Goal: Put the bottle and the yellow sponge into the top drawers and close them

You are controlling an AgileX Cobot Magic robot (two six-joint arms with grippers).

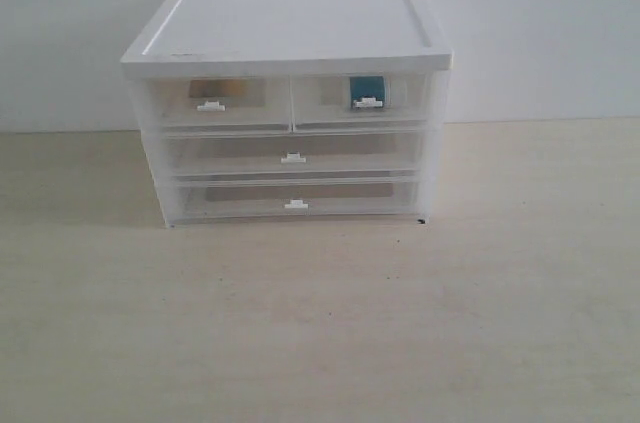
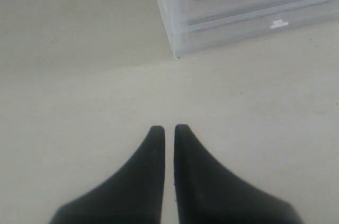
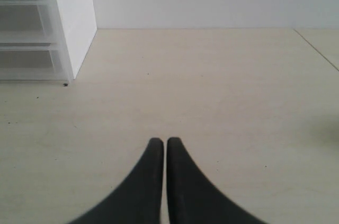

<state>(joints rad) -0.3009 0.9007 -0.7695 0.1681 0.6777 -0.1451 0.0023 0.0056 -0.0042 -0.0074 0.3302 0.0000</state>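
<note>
Left gripper hangs over the table, fingers clenched on nothing, the cabinet well ahead. Both top drawers are pushed in: the yellow sponge at 10 o'clock on the cabinet front, the bottle at 2 o'clock. Right gripper is likewise clenched and empty, well short of the cabinet.

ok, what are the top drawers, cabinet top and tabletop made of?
Top drawers: probably translucent plastic; the fronts are hazy but see-through.
Cabinet top: opaque white plastic by the look, matte, with a moulded rim.
Table: pale wood-look surface with faint grain, possibly laminate.
</note>
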